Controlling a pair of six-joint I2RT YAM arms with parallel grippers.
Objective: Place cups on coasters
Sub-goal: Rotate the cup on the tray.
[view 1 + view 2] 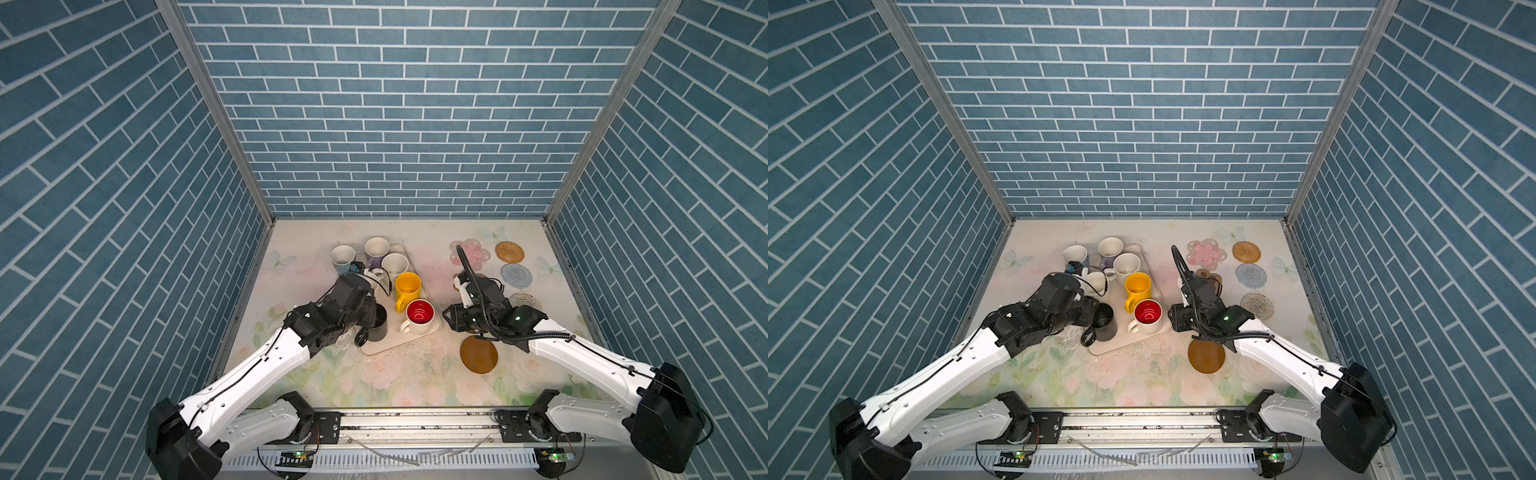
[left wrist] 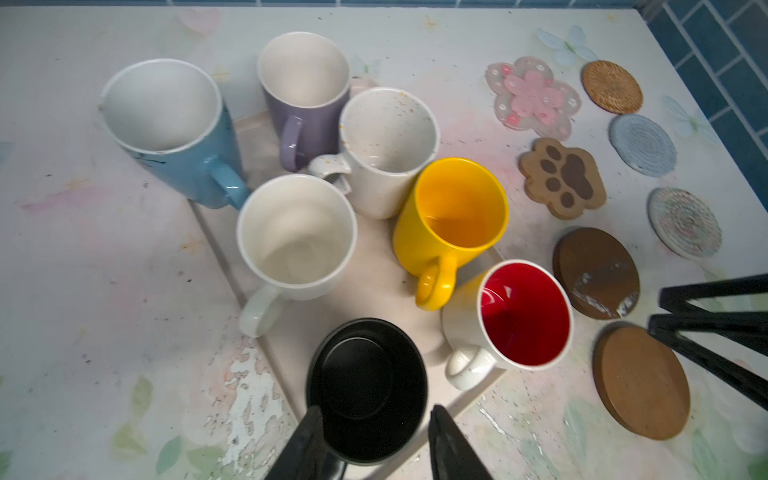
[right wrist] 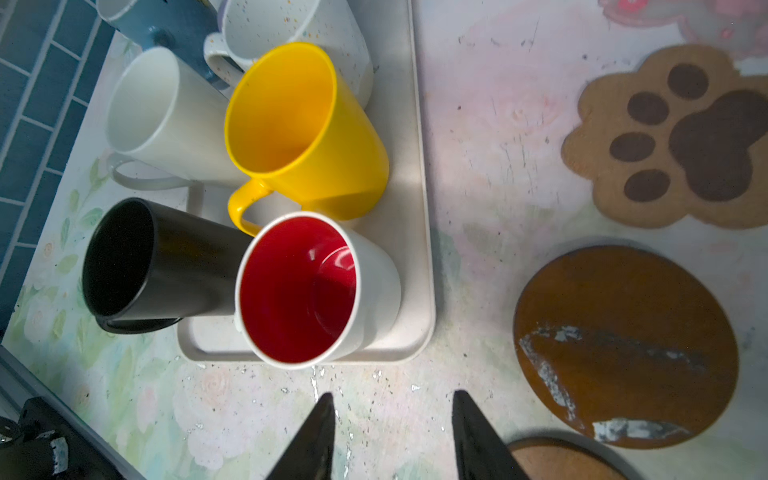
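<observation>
A cream rectangular tray (image 3: 403, 124) is seen just to the left of the right hand (image 3: 392, 395) and below the left hand (image 2: 374, 411), laid on a worn, floral-printed counter (image 1: 374, 374) that is enclosed on three sides by blue brick-patterned walls (image 1: 395, 124).

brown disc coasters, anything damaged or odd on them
Yes. The darker brown disc has whitish scraped patches where its surface looks worn away, along one edge and in a streak across it. The lighter brown disc beside it looks clean.
</observation>
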